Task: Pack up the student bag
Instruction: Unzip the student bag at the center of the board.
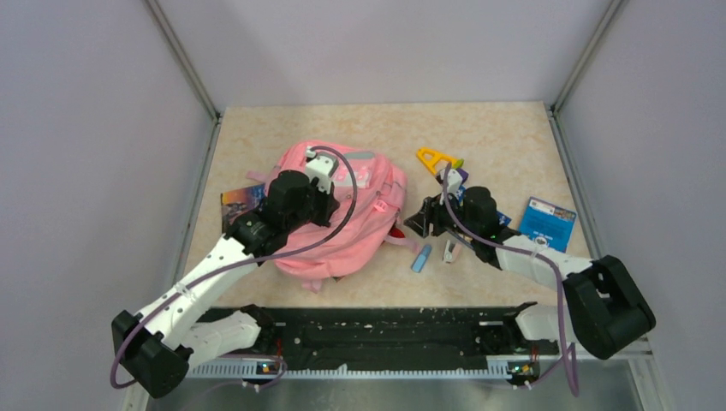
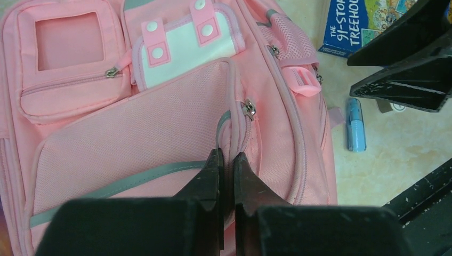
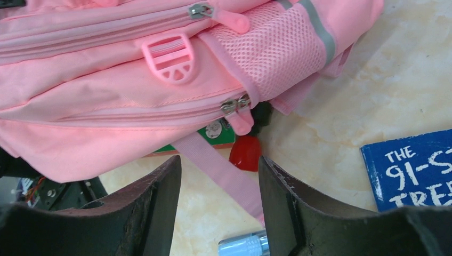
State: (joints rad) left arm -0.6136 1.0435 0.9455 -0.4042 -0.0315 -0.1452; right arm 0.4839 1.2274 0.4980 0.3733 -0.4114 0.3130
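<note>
Base rail (image 1: 385, 330): black bar along the 6 o'clock edge of the counter (image 1: 360, 124); both arms rise from it.
Student bag (image 1: 364, 231): pink, lying front-up a little toward 9 o'clock of the counter's centre, with its white-pink patch toward 12 o'clock.
Left gripper (image 2: 228, 154): over the bag's front, jaws drawn almost together. The tips meet the zipper edge of the large front pocket, where a ridge of pink fabric and grey trim runs into the slit between them.
Zipper pull (image 2: 249, 108): metal, on that same pocket edge, at 12 o'clock of the left gripper's tips in the left wrist view.
Right gripper (image 3: 218, 160): at 3 o'clock of the bag, low over the counter, jaws about half open and holding nothing. A pink strap crosses the counter between the fingers.
Red object (image 3: 246, 152): rounded, partly tucked under the bag's side, beside a green-edged flat item too hidden to identify.
Blue stick (image 1: 421, 257): short tube on the counter at 4 o'clock of the bag, apart from it.
Treehouse book (image 3: 416, 170): dark blue cover with white title lettering, flat on the counter near the right gripper.
Light-blue booklet (image 1: 548, 221): flat near the counter's 3 o'clock edge, beyond the right arm.
Yellow piece (image 1: 435, 158): triangular with an opening, at 2 o'clock of the bag.
Picture book (image 1: 242, 201): colourful cover, at 9 o'clock of the bag, partly hidden by the left arm.
</note>
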